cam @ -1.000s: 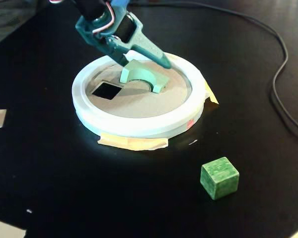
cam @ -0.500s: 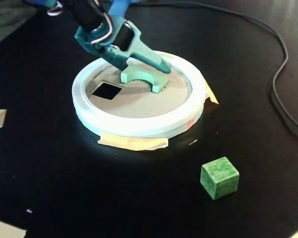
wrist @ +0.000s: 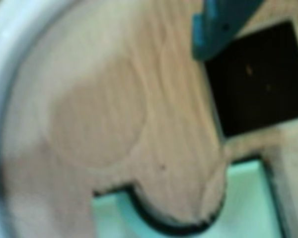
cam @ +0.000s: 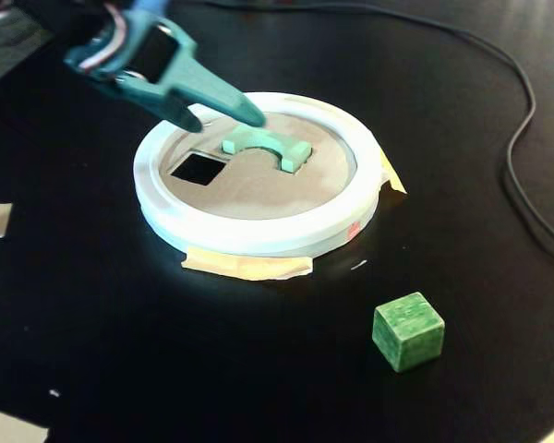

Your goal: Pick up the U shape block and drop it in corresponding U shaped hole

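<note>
The pale mint U shape block (cam: 263, 143) sits sunk in the U shaped hole of the white-rimmed tan disc (cam: 258, 194), with only its top above the surface. In the wrist view the block (wrist: 243, 198) fills that hole (wrist: 164, 229) on both sides of the rounded tan tab. My teal gripper (cam: 223, 122) hangs open above the disc's back left, clear of the block and holding nothing. Only one finger (wrist: 223, 25) shows in the wrist view, beside the square hole (wrist: 258, 74).
A darker green cube (cam: 407, 330) stands on the black table at the front right. The square cutout (cam: 198, 168) is on the disc's left. A black cable (cam: 526, 138) runs along the right side. Tape (cam: 247, 266) holds the disc's front edge.
The gripper let go of the U shape block and moved up and to the left. The block dropped lower into its hole.
</note>
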### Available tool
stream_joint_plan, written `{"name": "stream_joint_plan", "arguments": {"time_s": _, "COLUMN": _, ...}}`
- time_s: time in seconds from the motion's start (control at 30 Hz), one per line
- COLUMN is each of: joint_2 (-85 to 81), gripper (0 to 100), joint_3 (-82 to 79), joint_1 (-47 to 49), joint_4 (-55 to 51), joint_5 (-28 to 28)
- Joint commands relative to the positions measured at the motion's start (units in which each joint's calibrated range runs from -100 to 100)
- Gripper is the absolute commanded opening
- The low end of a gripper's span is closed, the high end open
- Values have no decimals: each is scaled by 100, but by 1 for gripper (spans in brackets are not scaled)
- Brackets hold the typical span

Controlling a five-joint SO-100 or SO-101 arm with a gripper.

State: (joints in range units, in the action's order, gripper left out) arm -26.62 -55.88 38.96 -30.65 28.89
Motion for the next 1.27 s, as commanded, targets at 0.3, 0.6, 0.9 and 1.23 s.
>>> {"name": "stream_joint_plan", "arguments": {"time_s": 0.3, "joint_2": -3720, "gripper": 100, "joint_3": -1698, "joint_1": -2373, "joint_4": 100, "joint_5": -1490}}
{"name": "stream_joint_plan", "arguments": {"time_s": 0.6, "joint_2": -3720, "gripper": 100, "joint_3": -2217, "joint_1": -3209, "joint_4": 90, "joint_5": -2637}}
{"name": "stream_joint_plan", "arguments": {"time_s": 0.9, "joint_2": -3729, "gripper": 100, "joint_3": -3647, "joint_1": -3209, "joint_4": 110, "joint_5": -2691}}
{"name": "stream_joint_plan", "arguments": {"time_s": 1.23, "joint_2": -3720, "gripper": 100, "joint_3": -3428, "joint_1": -3234, "joint_4": -733, "joint_5": -2784}}
